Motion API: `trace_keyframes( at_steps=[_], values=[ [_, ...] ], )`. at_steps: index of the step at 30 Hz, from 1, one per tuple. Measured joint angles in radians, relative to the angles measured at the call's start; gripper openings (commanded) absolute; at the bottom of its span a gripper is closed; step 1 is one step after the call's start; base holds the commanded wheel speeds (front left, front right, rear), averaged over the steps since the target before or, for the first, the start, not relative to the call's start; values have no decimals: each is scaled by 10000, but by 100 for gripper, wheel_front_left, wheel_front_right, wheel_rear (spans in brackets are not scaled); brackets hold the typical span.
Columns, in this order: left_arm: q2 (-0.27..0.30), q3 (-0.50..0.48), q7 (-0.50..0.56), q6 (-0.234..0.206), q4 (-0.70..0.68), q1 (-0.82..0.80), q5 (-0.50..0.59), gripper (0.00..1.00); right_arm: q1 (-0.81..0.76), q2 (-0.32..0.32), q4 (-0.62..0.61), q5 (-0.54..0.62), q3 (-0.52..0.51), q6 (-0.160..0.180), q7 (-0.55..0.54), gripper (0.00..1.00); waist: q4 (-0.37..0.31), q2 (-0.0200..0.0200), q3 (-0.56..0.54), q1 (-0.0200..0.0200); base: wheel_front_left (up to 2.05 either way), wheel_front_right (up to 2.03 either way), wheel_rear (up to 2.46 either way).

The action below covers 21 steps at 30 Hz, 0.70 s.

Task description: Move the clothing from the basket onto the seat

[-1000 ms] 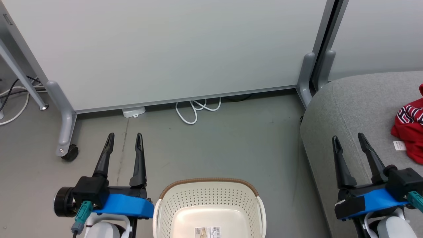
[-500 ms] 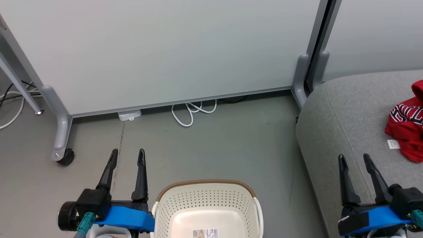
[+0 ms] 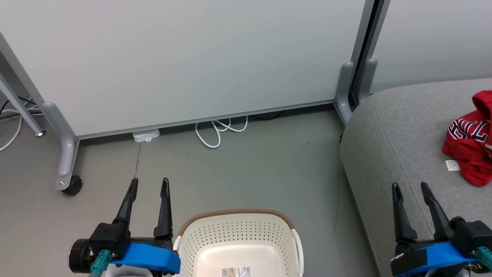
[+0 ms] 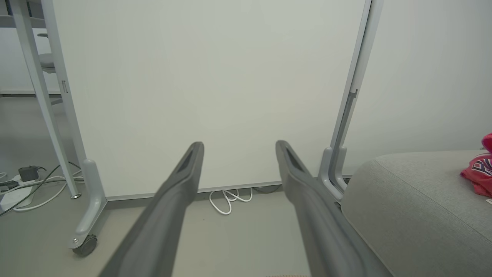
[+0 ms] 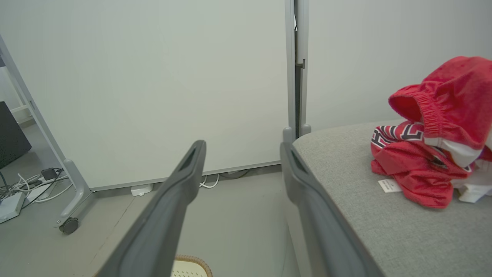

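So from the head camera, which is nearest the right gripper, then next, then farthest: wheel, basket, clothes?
1. Clothes, just right of the right gripper, on the seat.
2. Basket, on the floor to its left.
3. Wheel, far left.

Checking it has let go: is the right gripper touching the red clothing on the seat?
Apart. Head view shows bare grey seat between the right gripper, jaws open, and the clothing.
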<state>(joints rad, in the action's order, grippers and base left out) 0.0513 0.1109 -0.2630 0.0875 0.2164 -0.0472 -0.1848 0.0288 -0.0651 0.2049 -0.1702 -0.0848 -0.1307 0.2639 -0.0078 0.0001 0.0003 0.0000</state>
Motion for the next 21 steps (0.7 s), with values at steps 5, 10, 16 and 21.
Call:
trace_keyframes(
  at_steps=[5, 10, 16, 21],
  values=[
    [0, 17, 0, -67, 23, -4, 40, 100, 0, 23, 12, 0, -13, 0, 0, 100, 8, 0, 17, 0, 0, 0, 0],
    [0, 21, 36, -75, 301, 204, 21, 0, -73, 48, 316, 0, -4, 0, -25, 0, 11, 0, 24, 0, 0, 0, 0],
    [0, -48, 257, -73, 562, 429, -673, 0, -199, 84, 604, -663, -38, 0, -282, 0, 11, 0, 25, 0, 0, 0, 0],
    [0, -186, 514, -27, 558, 426, -1638, 0, -191, 86, 604, -1620, -54, 0, -529, 0, 14, 0, 25, 0, 0, 0, 0]
  ],
)
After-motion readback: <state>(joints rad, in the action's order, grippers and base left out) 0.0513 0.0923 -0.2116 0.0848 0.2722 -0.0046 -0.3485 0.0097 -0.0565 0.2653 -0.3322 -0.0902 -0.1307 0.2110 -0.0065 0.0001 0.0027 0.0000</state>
